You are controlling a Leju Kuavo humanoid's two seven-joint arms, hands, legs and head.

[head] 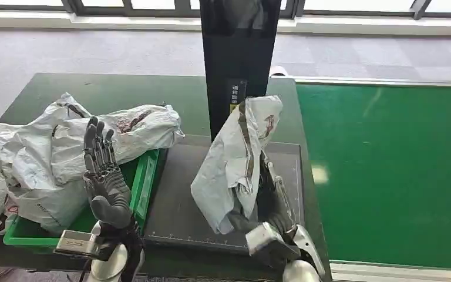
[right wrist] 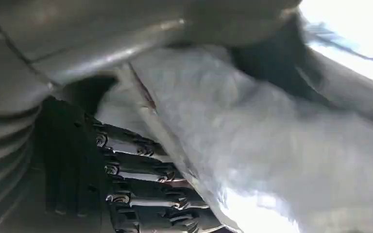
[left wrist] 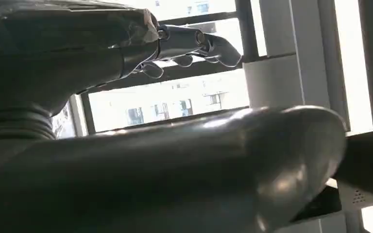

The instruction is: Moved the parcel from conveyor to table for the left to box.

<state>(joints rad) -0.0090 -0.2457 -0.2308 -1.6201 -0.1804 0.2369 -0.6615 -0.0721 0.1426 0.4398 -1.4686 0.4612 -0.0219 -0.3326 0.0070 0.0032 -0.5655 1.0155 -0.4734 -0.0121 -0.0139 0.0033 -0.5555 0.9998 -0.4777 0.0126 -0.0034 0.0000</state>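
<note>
The parcel (head: 235, 164), a crumpled white plastic mailer, stands upright over the dark grey mat (head: 176, 200) on the table (head: 123, 88), in front of a black upright post (head: 238, 59). The right hand (head: 267, 205) grips it from its right side near the bottom, fingers (right wrist: 141, 170) wrapped against the plastic. To the left, the left hand (head: 103, 176) is raised, fingers spread and holding nothing, beside a green bin (head: 144, 182) heaped with more white bags (head: 64, 153). The green conveyor (head: 387, 170) lies to the right.
</note>
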